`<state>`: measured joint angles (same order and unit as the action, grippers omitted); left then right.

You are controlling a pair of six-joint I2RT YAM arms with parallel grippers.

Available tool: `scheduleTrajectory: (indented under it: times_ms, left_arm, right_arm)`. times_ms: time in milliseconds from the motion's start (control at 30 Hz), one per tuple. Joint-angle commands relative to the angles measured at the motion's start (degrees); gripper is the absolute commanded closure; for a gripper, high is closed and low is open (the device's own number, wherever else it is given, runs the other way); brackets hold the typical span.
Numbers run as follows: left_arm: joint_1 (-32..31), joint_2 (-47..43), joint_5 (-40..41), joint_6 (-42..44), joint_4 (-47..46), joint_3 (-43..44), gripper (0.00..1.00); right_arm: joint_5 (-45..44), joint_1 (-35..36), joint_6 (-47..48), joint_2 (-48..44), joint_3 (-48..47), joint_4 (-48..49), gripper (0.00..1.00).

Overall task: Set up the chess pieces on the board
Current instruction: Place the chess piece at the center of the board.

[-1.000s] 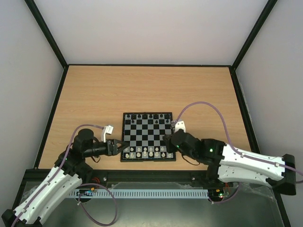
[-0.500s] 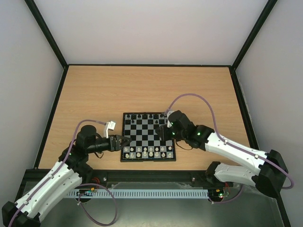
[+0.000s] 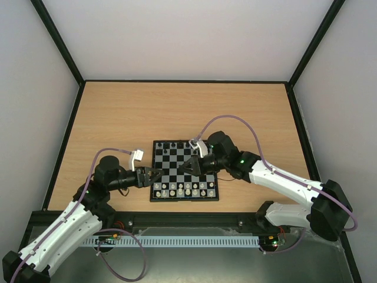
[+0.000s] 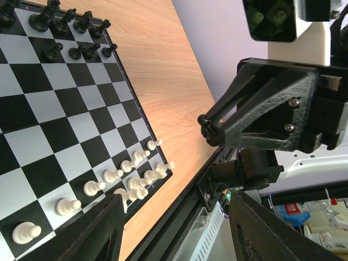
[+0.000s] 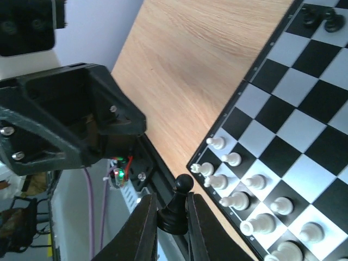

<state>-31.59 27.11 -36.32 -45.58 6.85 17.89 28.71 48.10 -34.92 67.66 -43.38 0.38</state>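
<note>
- Right end effector (image 5: pixel 173 217): clamped on 1 black pawn (image 5: pixel 179 198). It is now raised over the middle squares of the board (image 3: pixel 171 168), having come in from the board's right edge.
- Left end effector (image 3: pixel 154 175): half open, empty, at the board's left edge above the bench (image 3: pixel 177 112).
- Black pieces (image 3: pixel 182 144): the far 2 rows, partly filled.
- White pieces (image 3: pixel 185 190): the near 2 rows.
- Assessment: the pawn looks bound for a vacant far square and is not yet placed.

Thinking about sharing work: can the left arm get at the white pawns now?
Probably yes: the left gripper hangs open at the edge of the board, beside the white pawns, nothing between.
</note>
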Motion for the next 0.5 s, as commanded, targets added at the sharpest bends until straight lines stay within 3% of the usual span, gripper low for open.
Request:
scheduleTrajectory:
  times_ms: [0, 467]
  left_arm:
    - [-0.22, -0.87, 0.89, 0.05, -0.65, -0.87, 0.44]
    - [-0.13, -4.22, 5.32, 1.08, 6.08, 1.2, 0.43]
  right_arm:
    - [4.28, -0.41, 1.06, 1.13, -2.48, 1.28, 0.89]
    - [-7.63, -0.41, 3.97, 8.18, -7.02, -2.55, 0.89]
